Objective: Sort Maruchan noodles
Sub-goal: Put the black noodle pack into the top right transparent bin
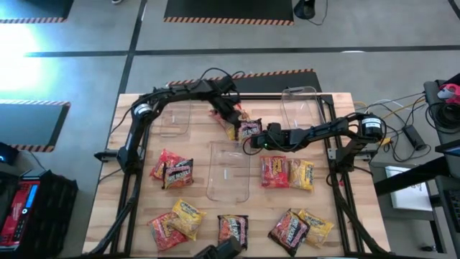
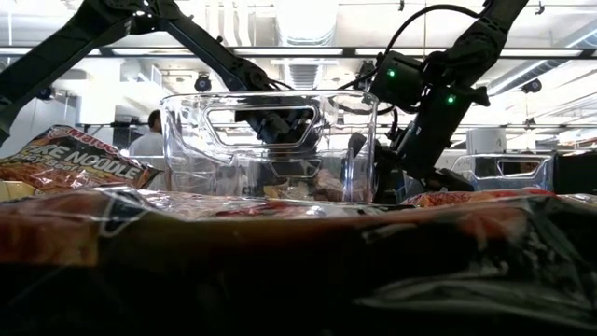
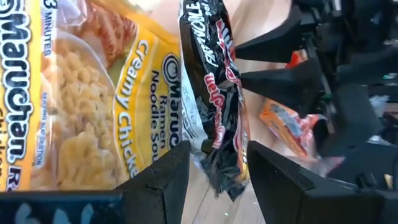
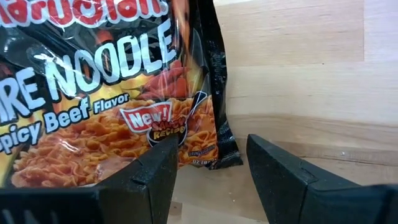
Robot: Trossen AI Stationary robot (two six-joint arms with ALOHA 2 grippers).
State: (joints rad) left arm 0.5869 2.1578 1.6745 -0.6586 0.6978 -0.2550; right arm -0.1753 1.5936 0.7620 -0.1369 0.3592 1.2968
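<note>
Wooden slats make up the worktop (image 1: 136, 119), which stands on a grey floor with striped tape marks. At far left, a red packet (image 1: 159, 163) and a dark packet (image 1: 179, 173) overlap, and nearer the front edge a red and yellow pair (image 1: 176, 219) lies beside another dark packet (image 1: 232, 229). A clear bin (image 1: 175, 117) sits toward the back left, under the left arm. That arm reaches from the left to the middle, where the left gripper (image 1: 231, 115) hangs over a yellow packet (image 3: 87, 93) and a black packet (image 3: 214, 93); in the left wrist view its fingers (image 3: 163, 180) stand spread, with the black packet's crumpled end between them, though whether they press it I cannot tell. A second clear bin (image 1: 228, 171) lies in the middle of the worktop. Just right of the left gripper, the right gripper (image 1: 251, 140) points at the same black packet, fingers (image 4: 155, 171) apart, the packet's corner just ahead of them on bare wood. Right of the middle bin, two red and yellow packets (image 1: 286, 173) lie side by side, with a dark and a yellow one (image 1: 302, 228) nearer the front. A third clear bin (image 1: 302, 108) sits at the back right.
</note>
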